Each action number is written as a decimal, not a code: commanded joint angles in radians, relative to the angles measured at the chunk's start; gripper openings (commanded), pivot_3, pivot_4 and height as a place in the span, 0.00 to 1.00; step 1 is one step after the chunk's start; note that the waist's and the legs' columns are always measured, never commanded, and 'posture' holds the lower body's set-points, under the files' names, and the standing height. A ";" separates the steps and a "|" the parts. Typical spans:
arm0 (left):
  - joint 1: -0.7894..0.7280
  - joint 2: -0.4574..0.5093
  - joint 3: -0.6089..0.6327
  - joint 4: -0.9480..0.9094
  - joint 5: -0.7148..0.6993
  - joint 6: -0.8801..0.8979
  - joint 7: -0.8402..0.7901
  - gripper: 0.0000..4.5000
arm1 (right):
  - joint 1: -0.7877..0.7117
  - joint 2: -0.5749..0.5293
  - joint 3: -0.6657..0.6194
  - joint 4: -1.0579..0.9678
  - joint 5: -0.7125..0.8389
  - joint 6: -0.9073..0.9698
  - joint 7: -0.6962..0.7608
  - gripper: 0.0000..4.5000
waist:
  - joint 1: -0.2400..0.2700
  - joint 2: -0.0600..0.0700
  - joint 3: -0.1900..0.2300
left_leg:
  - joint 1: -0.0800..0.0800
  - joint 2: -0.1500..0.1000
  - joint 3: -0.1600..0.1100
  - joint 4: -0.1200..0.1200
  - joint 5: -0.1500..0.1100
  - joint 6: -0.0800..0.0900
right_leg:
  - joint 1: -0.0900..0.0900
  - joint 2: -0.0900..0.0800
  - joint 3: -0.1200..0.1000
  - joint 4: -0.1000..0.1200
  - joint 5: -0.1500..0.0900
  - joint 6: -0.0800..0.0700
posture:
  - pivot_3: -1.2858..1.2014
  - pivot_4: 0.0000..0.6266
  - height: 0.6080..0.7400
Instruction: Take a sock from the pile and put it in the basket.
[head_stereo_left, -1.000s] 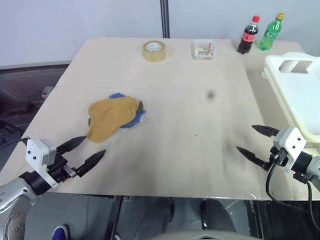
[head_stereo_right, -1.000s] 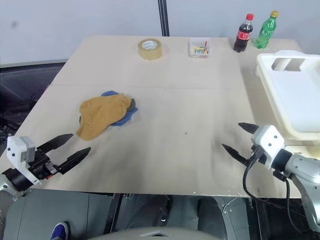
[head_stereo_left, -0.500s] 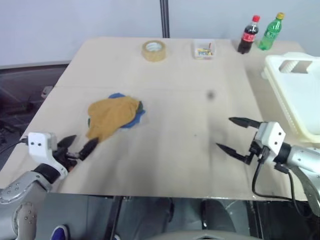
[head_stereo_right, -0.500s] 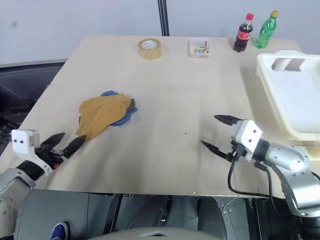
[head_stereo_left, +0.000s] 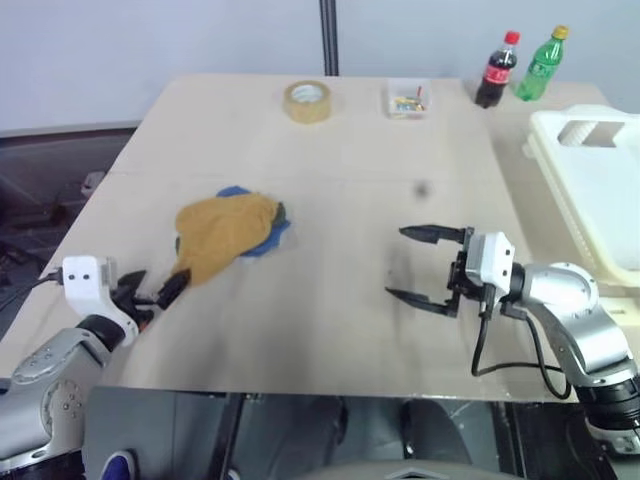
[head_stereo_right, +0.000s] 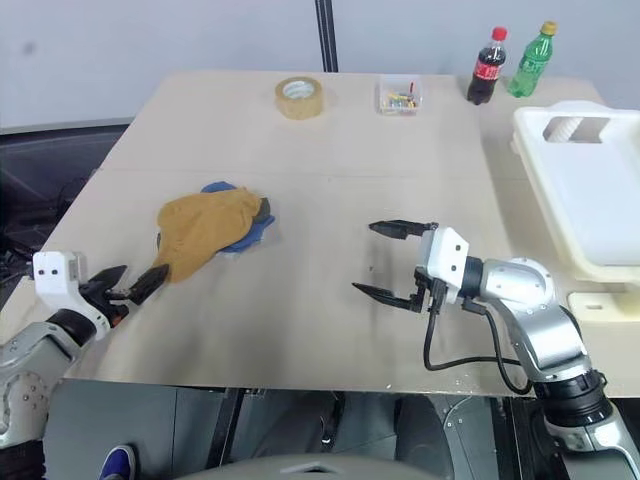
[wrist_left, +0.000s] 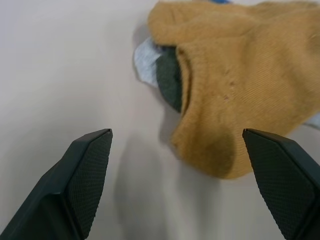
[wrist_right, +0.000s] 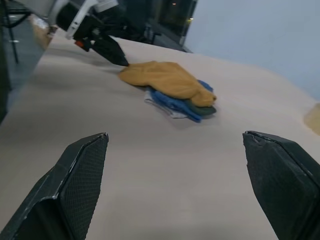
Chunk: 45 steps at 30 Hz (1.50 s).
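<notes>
The pile (head_stereo_left: 228, 232) lies on the left half of the table: a mustard-yellow sock (wrist_left: 235, 90) on top, with blue and dark grey-green socks under it. My left gripper (head_stereo_left: 160, 285) is open, low over the table just short of the pile's near end, touching nothing. Near the table's middle my right gripper (head_stereo_left: 398, 262) stands open and empty, pointing left toward the pile (wrist_right: 172, 85) from well to its right. The cream-white basket (head_stereo_left: 590, 190) sits at the table's right edge.
A tape roll (head_stereo_left: 308, 101), a small clear box (head_stereo_left: 407, 99), a cola bottle (head_stereo_left: 495, 70) and a green bottle (head_stereo_left: 541, 63) stand along the far edge. The table's front edge runs close under both arms.
My right gripper swung left from beside the basket to the table's middle. The left gripper moved forward and down toward the pile's near end and rolled. Both stayed open.
</notes>
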 joint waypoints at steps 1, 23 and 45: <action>-0.032 0.011 -0.012 0.021 0.001 -0.015 -0.025 0.83 | -0.085 0.005 0.010 -0.022 0.022 0.038 0.007 1.00 | -0.002 0.000 0.000 | 0.000 0.000 0.000 0.000 0.000 0.000 | 0.000 0.000 0.000 0.000 0.000 0.000 | 0.52 0.24 1.00; -0.008 -0.023 -0.006 -0.014 -0.056 -0.001 -0.059 0.01 | -0.120 0.034 0.040 -0.021 -0.042 0.029 -0.031 1.00 | -0.003 -0.001 0.000 | 0.000 0.001 0.000 0.000 0.000 -0.001 | 0.000 0.001 0.000 0.000 0.000 0.000 | 0.52 0.24 1.00; -0.179 -0.050 -0.479 -0.133 -0.230 0.282 -0.254 0.01 | -0.047 -0.009 -0.017 -0.066 -0.040 0.058 -0.079 1.00 | 0.002 0.000 -0.001 | 0.000 0.000 0.000 0.001 -0.001 -0.001 | 0.000 0.001 0.000 0.001 0.000 0.000 | 0.52 0.24 1.00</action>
